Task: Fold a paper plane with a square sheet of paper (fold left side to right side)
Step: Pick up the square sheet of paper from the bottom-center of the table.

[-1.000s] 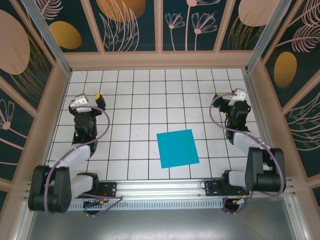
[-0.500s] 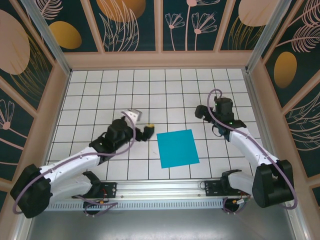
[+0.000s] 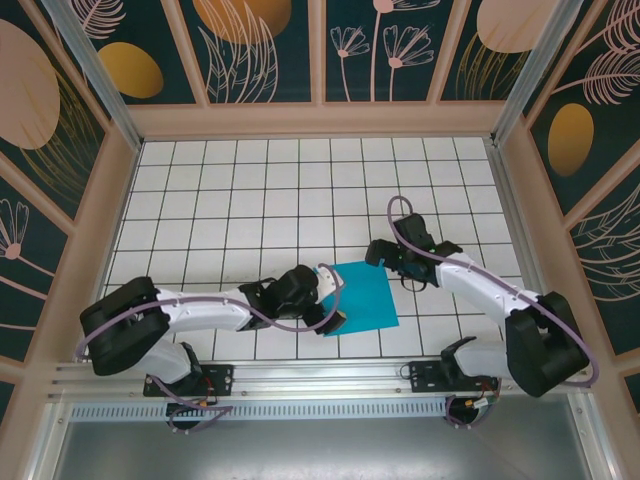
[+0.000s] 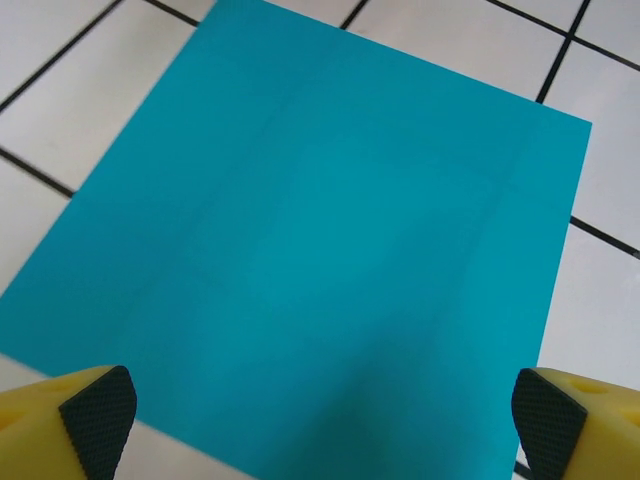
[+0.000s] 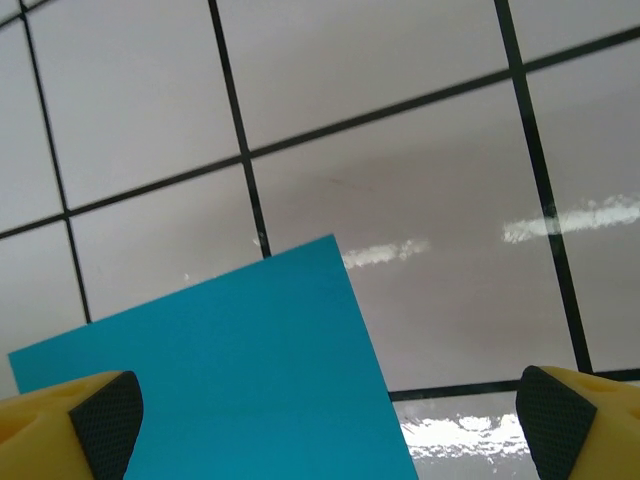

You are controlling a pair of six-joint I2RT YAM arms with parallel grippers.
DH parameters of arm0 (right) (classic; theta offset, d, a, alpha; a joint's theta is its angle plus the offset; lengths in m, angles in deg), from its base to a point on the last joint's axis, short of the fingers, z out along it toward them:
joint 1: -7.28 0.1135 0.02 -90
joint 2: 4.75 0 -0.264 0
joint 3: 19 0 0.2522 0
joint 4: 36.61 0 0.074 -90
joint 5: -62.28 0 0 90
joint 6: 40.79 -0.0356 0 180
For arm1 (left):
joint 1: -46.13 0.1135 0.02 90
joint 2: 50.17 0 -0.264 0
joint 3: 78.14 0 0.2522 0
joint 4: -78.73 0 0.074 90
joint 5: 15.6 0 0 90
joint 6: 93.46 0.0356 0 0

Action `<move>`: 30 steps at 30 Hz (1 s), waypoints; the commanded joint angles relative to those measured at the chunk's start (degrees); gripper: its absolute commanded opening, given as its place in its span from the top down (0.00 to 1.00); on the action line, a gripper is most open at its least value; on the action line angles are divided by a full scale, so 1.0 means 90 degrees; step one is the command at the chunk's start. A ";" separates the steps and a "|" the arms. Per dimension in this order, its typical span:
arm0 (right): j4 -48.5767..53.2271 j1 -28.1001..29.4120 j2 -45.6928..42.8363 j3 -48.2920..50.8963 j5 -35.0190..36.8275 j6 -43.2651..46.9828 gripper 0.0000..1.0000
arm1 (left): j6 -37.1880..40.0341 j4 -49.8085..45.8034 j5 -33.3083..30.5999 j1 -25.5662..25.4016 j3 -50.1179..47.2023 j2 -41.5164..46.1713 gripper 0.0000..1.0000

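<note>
The square sheet of paper (image 3: 362, 295) is bright cyan and lies flat and unfolded on the white grid table, a little right of centre near the front. My left gripper (image 3: 331, 298) stands open at the sheet's left edge. In the left wrist view the sheet (image 4: 320, 250) spreads out ahead of the left gripper (image 4: 320, 425), between its wide-apart yellow fingertips (image 4: 95, 412). My right gripper (image 3: 378, 252) is open over the sheet's far right corner. That corner of the sheet (image 5: 230, 380) lies between the right gripper (image 5: 325, 428) fingers. Nothing is held. No paper plane is in view.
Wooden-framed patterned walls (image 3: 320, 118) close in the table on three sides. An aluminium rail (image 3: 320, 378) carrying the arm bases runs along the near edge. The white grid surface (image 3: 250, 200) stretches far and left of the sheet.
Both arms have swung in from the table's sides: the left gripper to the sheet's left edge, the right gripper to its far right corner. The sheet has not moved.
</note>
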 commanded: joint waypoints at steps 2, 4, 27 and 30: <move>0.0354 0.0216 0.0275 -0.0123 0.0303 -0.0354 0.01 | 0.0247 -0.0235 0.0309 -0.0060 0.0286 -0.0439 0.01; 0.0341 0.0422 0.0446 -0.0160 0.0317 -0.0407 0.01 | 0.0232 -0.0321 0.0335 -0.0065 0.0369 -0.0608 0.02; 0.0156 0.1467 0.1259 -0.0253 -0.0510 -0.0907 0.01 | 0.0374 -0.1108 0.0552 -0.0065 0.1114 -0.1738 0.01; 0.0176 0.1486 0.1193 -0.0319 -0.0528 -0.0863 0.04 | 0.0364 -0.1079 0.0547 -0.0059 0.1084 -0.1715 0.01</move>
